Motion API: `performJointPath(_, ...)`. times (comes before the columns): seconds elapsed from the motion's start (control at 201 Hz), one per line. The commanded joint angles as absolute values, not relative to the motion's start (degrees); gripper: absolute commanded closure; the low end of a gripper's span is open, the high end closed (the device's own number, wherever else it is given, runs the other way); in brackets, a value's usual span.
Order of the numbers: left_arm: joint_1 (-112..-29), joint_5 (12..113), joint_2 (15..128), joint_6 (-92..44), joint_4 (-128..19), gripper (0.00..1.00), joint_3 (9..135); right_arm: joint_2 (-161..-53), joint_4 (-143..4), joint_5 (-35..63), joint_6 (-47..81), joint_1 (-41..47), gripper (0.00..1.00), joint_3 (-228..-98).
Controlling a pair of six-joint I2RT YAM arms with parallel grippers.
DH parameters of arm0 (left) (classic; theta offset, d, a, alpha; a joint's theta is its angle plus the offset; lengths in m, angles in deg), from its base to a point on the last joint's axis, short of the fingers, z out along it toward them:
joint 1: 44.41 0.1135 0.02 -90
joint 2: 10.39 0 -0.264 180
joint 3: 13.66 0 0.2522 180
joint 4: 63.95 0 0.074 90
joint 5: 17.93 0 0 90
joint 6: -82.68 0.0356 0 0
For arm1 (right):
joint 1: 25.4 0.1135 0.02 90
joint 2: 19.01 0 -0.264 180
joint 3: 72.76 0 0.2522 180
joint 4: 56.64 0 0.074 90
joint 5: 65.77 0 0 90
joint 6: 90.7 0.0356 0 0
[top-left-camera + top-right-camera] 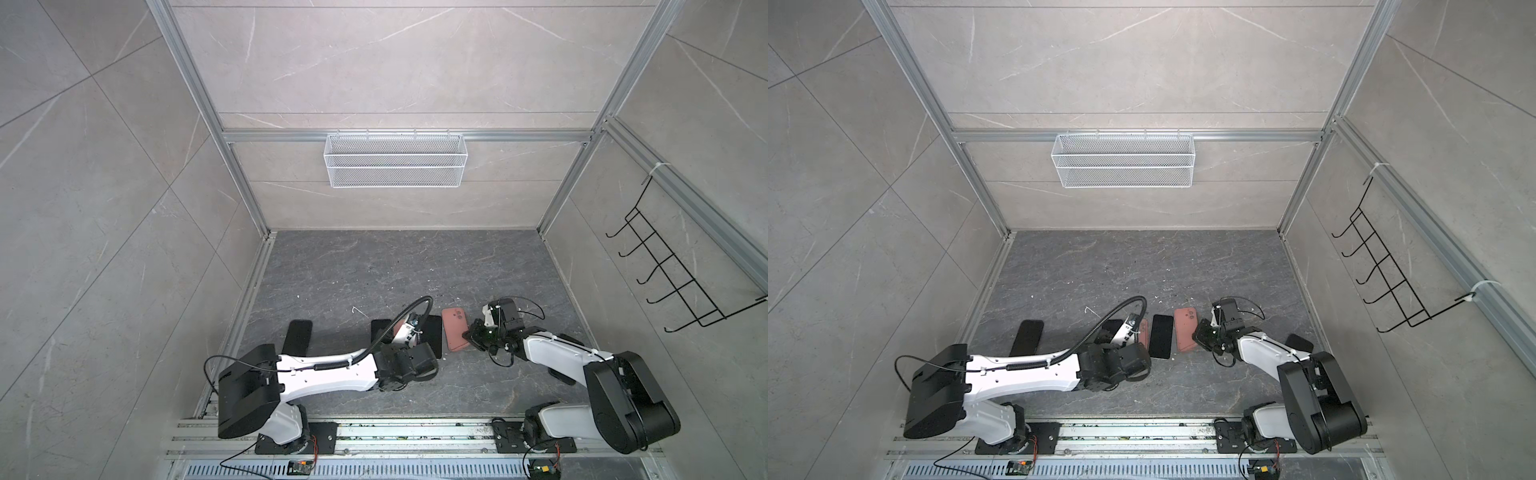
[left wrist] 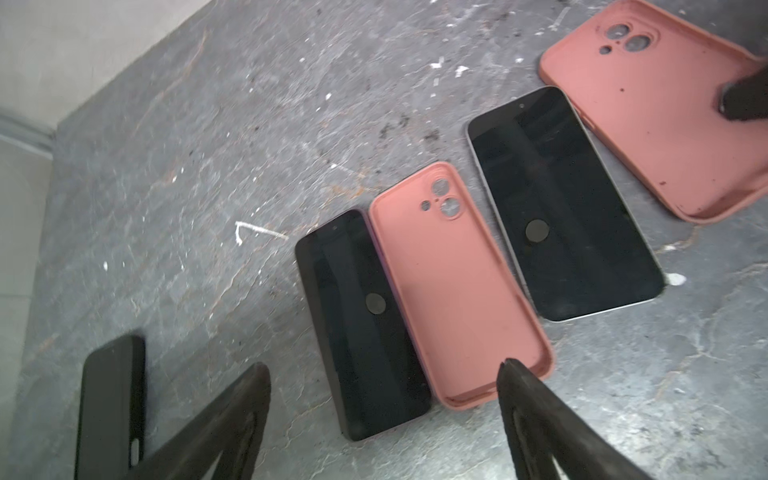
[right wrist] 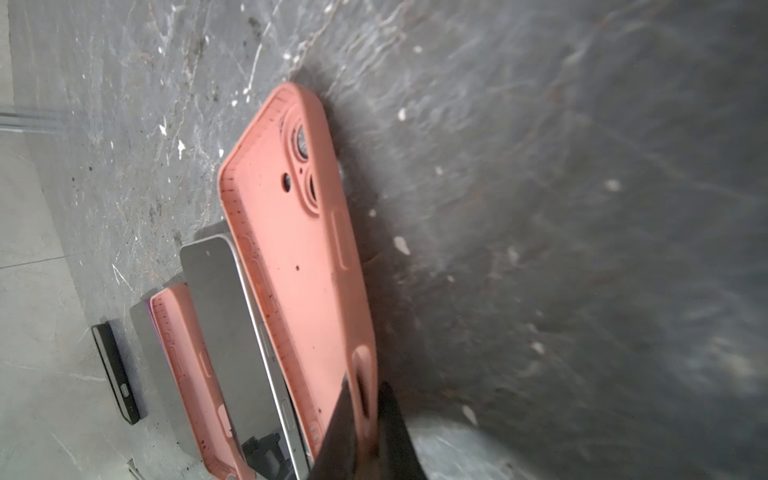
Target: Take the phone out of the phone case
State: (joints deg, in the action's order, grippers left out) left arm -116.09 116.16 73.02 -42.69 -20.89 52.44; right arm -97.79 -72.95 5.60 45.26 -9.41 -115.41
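Fingers (image 2: pixel 536 415) of the left gripper (image 2: pixel 382 365) stand wide apart in the left wrist view and hold nothing. Between their tips lie the near ends of a dark phone (image 2: pixel 361 328) and a small pink case (image 2: pixel 453 291). That case is empty, hollow side up, and the dark phone touches its long side. Just past it lies a silver-edged phone (image 2: pixel 561 208), screen up. Beyond that is a large pink case (image 2: pixel 656 112), also empty and hollow side up, with a dark fingertip of the other arm on its rim. A black phone (image 2: pixel 112 407) lies apart from this row; whether it sits in a case I cannot tell.

In the right wrist view the right gripper (image 3: pixel 365 386) is pinched shut on the long side wall of the large pink case (image 3: pixel 299 249), one finger on each side of the wall. The silver-edged phone (image 3: pixel 232 332) lies just beside the case's other long side. Then come the small pink case (image 3: pixel 183 353) and, well apart, the black phone (image 3: pixel 118 374).

Both top views show the row in the lower middle of the frame on the grey stone floor (image 1: pixel 374 270). The left gripper (image 1: pixel 407 332) hangs over the small pink case (image 1: pixel 1144 332) and hides part of it. The right gripper (image 1: pixel 471 332) meets the right edge of the large pink case (image 1: pixel 454 330). The silver-edged phone (image 1: pixel 1162 336) lies between the two cases — out of both. The black phone (image 1: pixel 297 336) is off to the lower left.
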Motion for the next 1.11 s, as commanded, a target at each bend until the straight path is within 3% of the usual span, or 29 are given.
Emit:
performJointPath(0.0,-113.1,114.4,67.5,-47.0,-22.2,0.12,50.4,-99.4,-70.7,5.5,46.7,-7.5,1.0,-114.5)
performJointPath(0.453,-106.7,110.6,57.9,-49.0,-22.2,0.11,45.5,-100.9,-66.0,9.0,51.4,1.0,1.0,-110.7)
performJointPath(0.827,-105.9,110.2,56.0,-49.5,-22.5,0.11,44.9,-101.6,-65.2,18.6,62.8,13.7,1.0,-111.3)
performJointPath(1.106,-105.5,109.2,55.4,-49.9,-23.8,0.11,44.3,-102.0,-68.2,23.6,66.6,20.2,0.9,-114.6)
